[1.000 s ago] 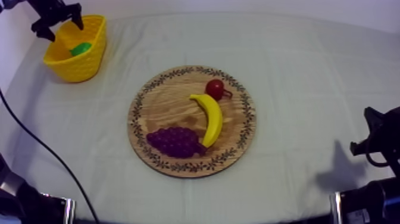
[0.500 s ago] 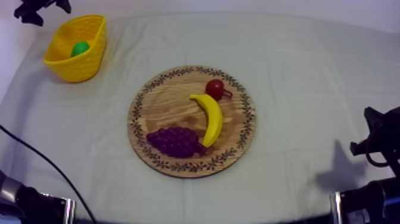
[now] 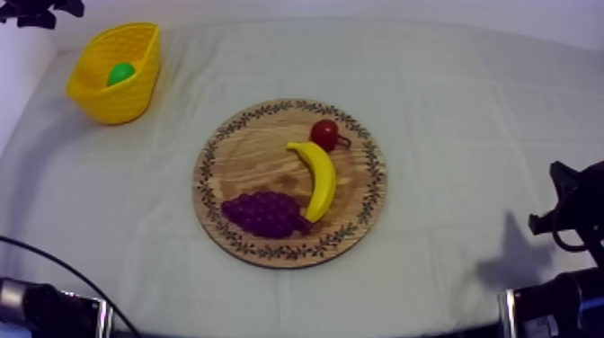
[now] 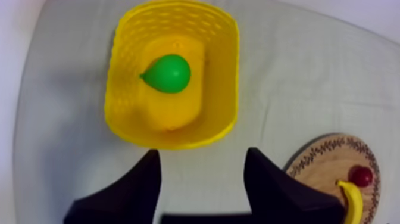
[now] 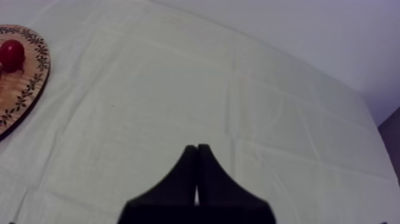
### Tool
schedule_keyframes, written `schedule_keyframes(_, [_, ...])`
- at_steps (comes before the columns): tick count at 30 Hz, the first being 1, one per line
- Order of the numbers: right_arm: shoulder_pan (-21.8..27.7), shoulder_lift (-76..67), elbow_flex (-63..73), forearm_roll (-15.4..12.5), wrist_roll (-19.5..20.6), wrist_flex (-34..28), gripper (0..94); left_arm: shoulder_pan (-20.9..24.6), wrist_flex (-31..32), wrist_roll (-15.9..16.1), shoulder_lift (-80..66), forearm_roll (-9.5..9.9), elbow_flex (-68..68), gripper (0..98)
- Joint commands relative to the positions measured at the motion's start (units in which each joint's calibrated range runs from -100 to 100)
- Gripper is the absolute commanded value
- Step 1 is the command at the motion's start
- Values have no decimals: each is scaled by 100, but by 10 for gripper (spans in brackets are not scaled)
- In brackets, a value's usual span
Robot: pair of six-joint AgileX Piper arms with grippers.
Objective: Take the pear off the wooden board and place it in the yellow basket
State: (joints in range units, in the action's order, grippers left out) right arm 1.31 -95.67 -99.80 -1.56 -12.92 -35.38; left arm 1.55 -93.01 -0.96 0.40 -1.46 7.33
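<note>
- Looking down from the top view: one pear (image 3: pixel 120 73) sits inside the one basket (image 3: pixel 135 97). The left gripper (image 3: pixel 34 11) is up past the basket's far corner, apart from it.
- One board (image 3: pixel 243 153) mid-table carries one banana (image 3: pixel 318 177), one bunch of grapes (image 3: pixel 262 214) and one red fruit (image 3: pixel 324 134).
- Left wrist view: fingers spread, nothing between them, well above the basket's rim. The pear lies on its side, long axis across the basket, narrow end pointing away from the board.
- Right wrist view: right gripper (image 5: pixel 197 149) pressed together in a wedge over bare cloth (image 5: pixel 178 89), with the board's edge and the red fruit off to one side.
</note>
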Motion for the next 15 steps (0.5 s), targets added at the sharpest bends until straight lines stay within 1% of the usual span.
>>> schedule_keyframes(1, [0,0,2,2,-1,-2,4,-13,152,-16,-511,5,-551,485])
schedule_keyframes(5, [0,0,2,2,0,-2,4,28,431,-55,-1074,-1,-1284,436])
schedule_keyframes(15, [0,0,2,2,0,-2,4,122,1010,-106,-2414,-18,-2796,221])
